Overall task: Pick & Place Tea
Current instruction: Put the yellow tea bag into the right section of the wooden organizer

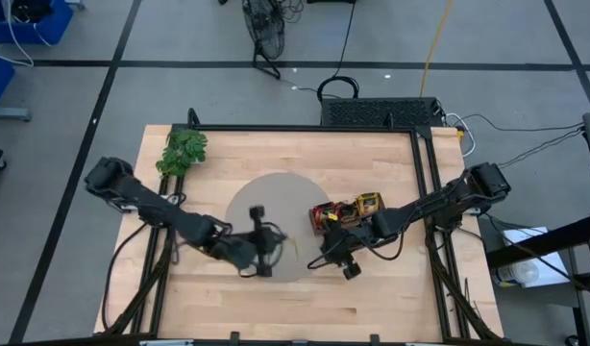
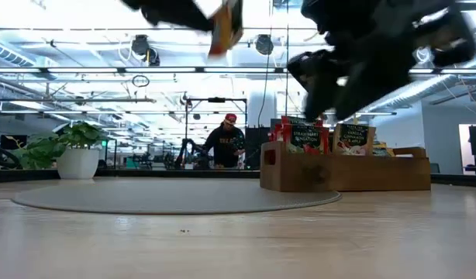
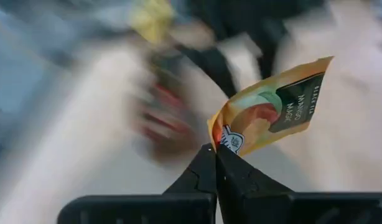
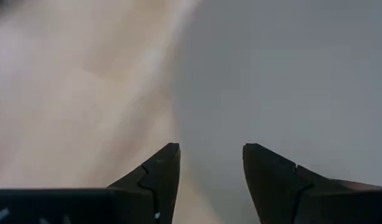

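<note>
An orange-yellow tea sachet (image 3: 272, 109) with a dark printed patch is up in the air above the grey round mat (image 1: 276, 197), with my left gripper (image 3: 216, 152) shut on it. The low view shows this sachet (image 2: 226, 27) high above the table. More tea sachets (image 2: 304, 136) stand upright in the brown wooden tray (image 1: 345, 213) at the mat's right edge. My right gripper (image 4: 211, 155) is open with nothing between its fingers, hovering over the mat's near right rim (image 1: 336, 266), just in front of the tray. My left gripper pinches the sachet's lower corner (image 3: 225, 140) between its two fingertips. The rest of the sachet sticks out past the fingertips, tilted. It is lifted clear of the mat and table.
A green leafy plant in a white pot (image 1: 183, 152) stands at the table's far left. Bare wood (image 1: 305, 308) lies along the near edge. A black frame rail (image 1: 431, 221) borders the right side. Beyond the table a person (image 2: 229, 139) stands in the room.
</note>
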